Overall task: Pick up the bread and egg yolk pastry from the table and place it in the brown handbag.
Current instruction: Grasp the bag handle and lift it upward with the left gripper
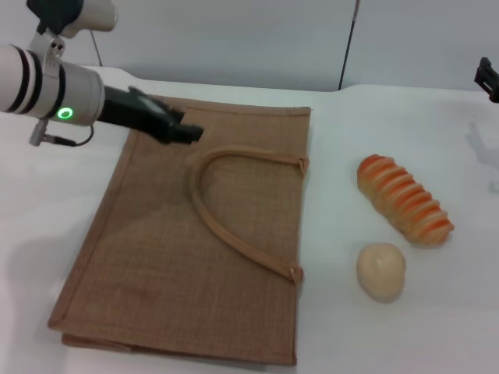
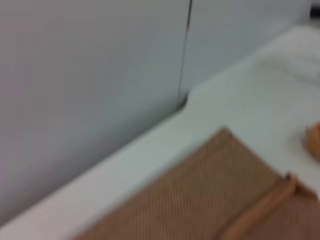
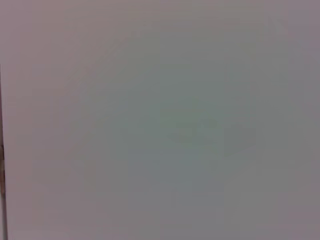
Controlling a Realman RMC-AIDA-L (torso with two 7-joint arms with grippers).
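Head view, left hand (image 1: pixel 185 132) over brown handbag (image 1: pixel 156 265), grip unclear, bread (image 1: pixel 404 200) well apart.

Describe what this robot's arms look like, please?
The left arm is a thick white cylinder with black bands, a glowing green light and a thin grey cable beneath. It narrows into a black end effector. Of the right arm only a small black piece shows at the head view's edge.

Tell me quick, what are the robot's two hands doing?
Left gripper: over the far edge of the bag, holding nothing; open or shut, can't tell.
Right gripper: barely in view; can't tell.
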